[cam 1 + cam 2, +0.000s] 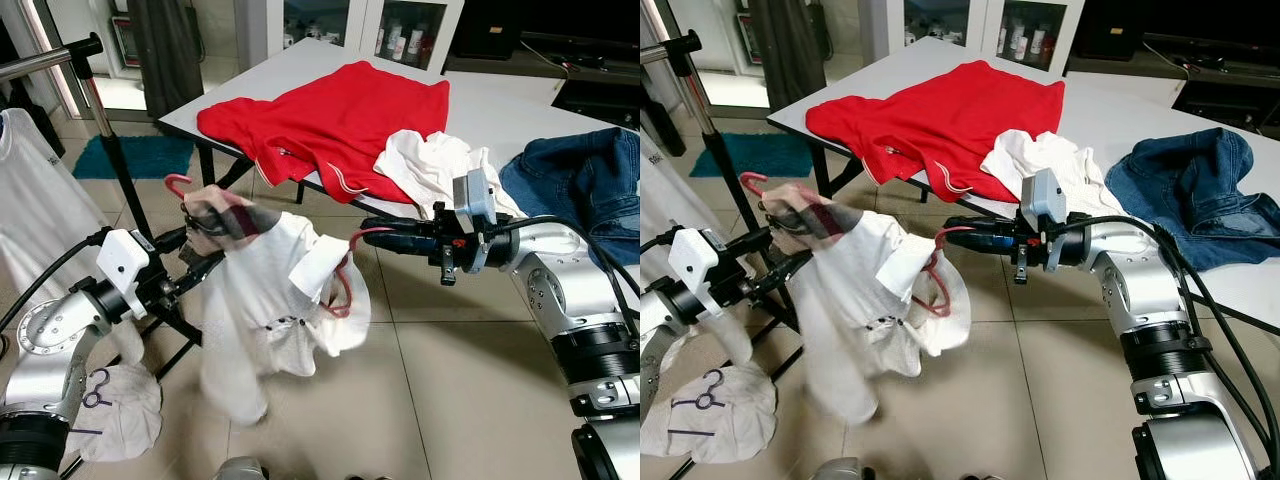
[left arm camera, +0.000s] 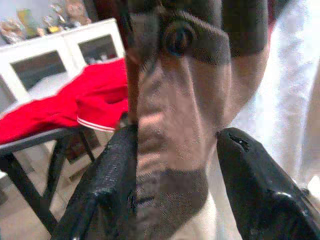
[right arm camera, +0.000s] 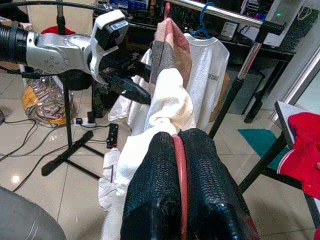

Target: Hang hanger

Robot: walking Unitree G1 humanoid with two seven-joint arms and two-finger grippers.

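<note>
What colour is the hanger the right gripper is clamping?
Red; the hanger shows best in the right wrist view, pinched in the right gripper.

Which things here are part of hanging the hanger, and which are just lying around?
Part of the job:
red plastic hanger
white shirt with striped collar
metal clothes rack
left gripper
right gripper

Lying about:
red shirt
blue denim jeans
crumpled white garment

A white table (image 1: pixel 520 105) on dark legs stands on a beige tiled floor (image 1: pixel 450 350), strewn with a red shirt (image 1: pixel 340 115), white cloth (image 1: pixel 430 165) and denim (image 1: pixel 585 180). Behind it, a glass-fronted white cabinet (image 1: pixel 370 25); nearby, a teal rug (image 1: pixel 140 155) and metal clothes rack (image 1: pixel 95 95).
</note>
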